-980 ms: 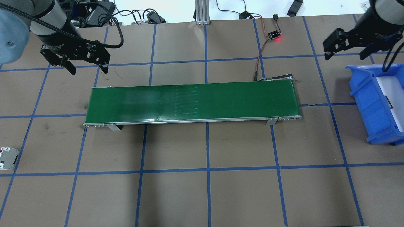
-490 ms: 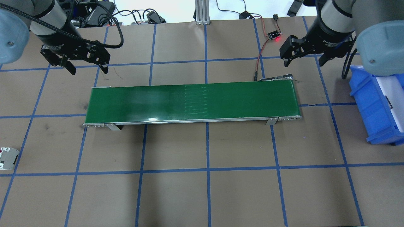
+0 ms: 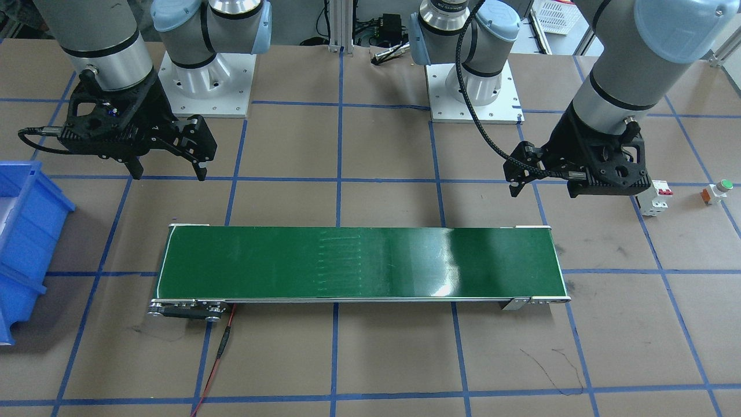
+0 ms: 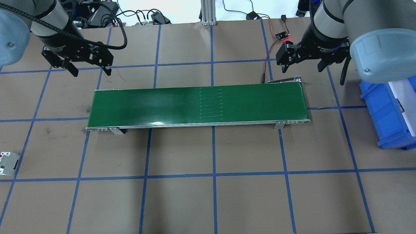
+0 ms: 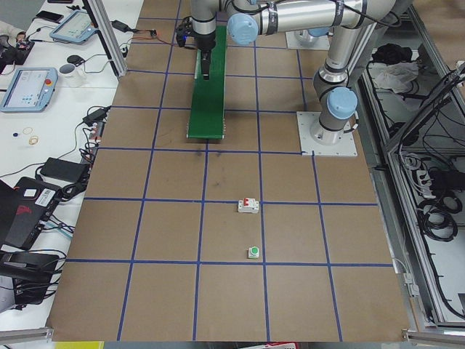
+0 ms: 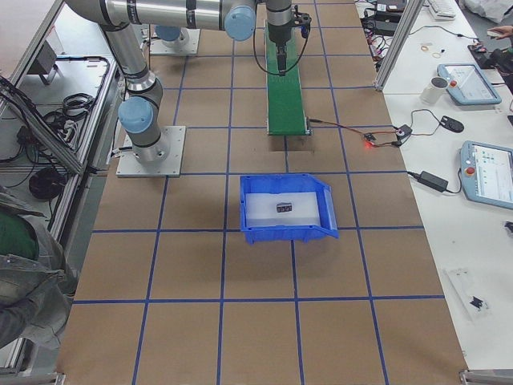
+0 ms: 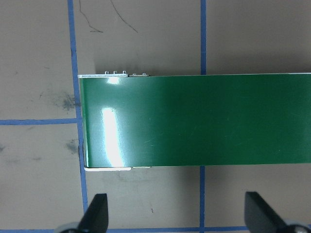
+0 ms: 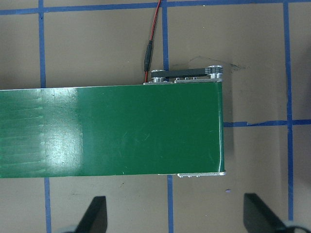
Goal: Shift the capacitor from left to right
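No capacitor shows on the green conveyor belt (image 4: 198, 105) or on the table. A small dark item (image 6: 283, 207) lies on the white floor of the blue bin (image 6: 264, 228); it is too small to identify. My left gripper (image 4: 92, 73) is open and empty, hovering above the belt's left end; it also shows in the front view (image 3: 544, 194) and the left wrist view (image 7: 175, 208). My right gripper (image 4: 302, 69) is open and empty, above the belt's right end, and shows in the front view (image 3: 169, 174) and the right wrist view (image 8: 174, 208).
The blue bin (image 4: 380, 107) stands at the table's right edge. A white breaker with red switches (image 3: 657, 197) and a green-topped push button (image 3: 718, 190) lie on the left side. A sensor board with a red light (image 4: 282, 35) and its wires lie behind the belt's right end.
My right arm has swung left, from between the blue bin and the belt to above the belt's right end. The seam marks on the belt have shifted right. The left arm has not moved.
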`<state>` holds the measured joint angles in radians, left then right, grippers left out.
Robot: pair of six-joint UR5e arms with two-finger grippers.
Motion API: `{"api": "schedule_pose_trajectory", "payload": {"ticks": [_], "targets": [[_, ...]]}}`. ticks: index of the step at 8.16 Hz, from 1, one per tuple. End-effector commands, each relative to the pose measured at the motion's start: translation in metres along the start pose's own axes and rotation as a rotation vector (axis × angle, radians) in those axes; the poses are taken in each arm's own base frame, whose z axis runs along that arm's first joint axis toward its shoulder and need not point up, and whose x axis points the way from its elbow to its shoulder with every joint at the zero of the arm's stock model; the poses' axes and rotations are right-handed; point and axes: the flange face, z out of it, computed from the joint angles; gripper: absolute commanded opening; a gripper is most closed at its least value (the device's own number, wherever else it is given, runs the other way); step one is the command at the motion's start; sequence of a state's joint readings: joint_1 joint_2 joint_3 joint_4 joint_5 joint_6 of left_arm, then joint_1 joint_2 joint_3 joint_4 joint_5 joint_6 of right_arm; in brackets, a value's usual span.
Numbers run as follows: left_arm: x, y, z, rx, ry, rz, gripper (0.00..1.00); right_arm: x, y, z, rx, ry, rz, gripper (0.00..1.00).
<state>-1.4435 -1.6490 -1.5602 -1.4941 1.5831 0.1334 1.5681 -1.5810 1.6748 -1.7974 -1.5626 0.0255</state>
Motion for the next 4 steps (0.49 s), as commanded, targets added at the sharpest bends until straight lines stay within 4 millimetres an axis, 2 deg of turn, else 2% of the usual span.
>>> {"api": "schedule_pose_trajectory", "payload": {"ticks": [1,4], "targets": [[-0.0008,-0.0001,-0.0001,0.000,0.000,-0.002,1.00,-0.0010,0.0002,0.0006,-0.001,0.003,-0.010,1.00],[-0.0008,-0.0001,-0.0001,0.000,0.000,-0.002,1.00,-0.0002,0.0002,-0.0010,0.002,0.011,-0.014,1.00]]}}
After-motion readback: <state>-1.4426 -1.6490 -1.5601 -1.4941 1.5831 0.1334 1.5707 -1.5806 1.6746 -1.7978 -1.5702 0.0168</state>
